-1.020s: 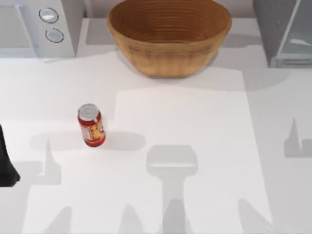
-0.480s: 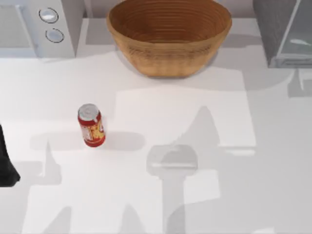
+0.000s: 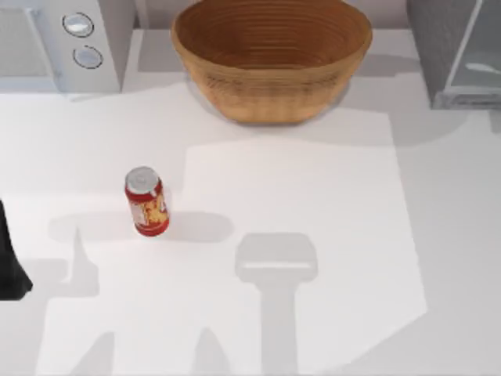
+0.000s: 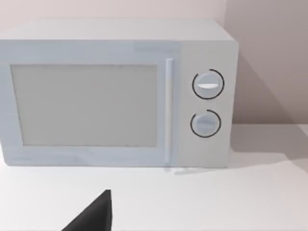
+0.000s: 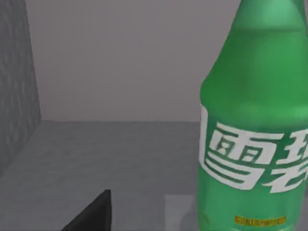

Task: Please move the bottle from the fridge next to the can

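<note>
Green plastic of the bottle (image 5: 255, 134) stands upright close before my right end effector (image 5: 91, 214) on the grey floor inside the fridge (image 3: 458, 51); whether that end effector is spread I cannot tell. Reaching is the step in hand: next, close around the bottle, then carry it to the red can (image 3: 146, 201) on the white counter (image 3: 313, 204)

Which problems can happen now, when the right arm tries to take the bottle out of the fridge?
1. In the right wrist view the bottle stands upright, very near and off to one side. A badly aimed approach may knock it over.
2. The grey inner wall of the fridge is close; the arm may scrape it.
3. The can stands upright alone on the table; setting the bottle down too close may tip it.
</note>
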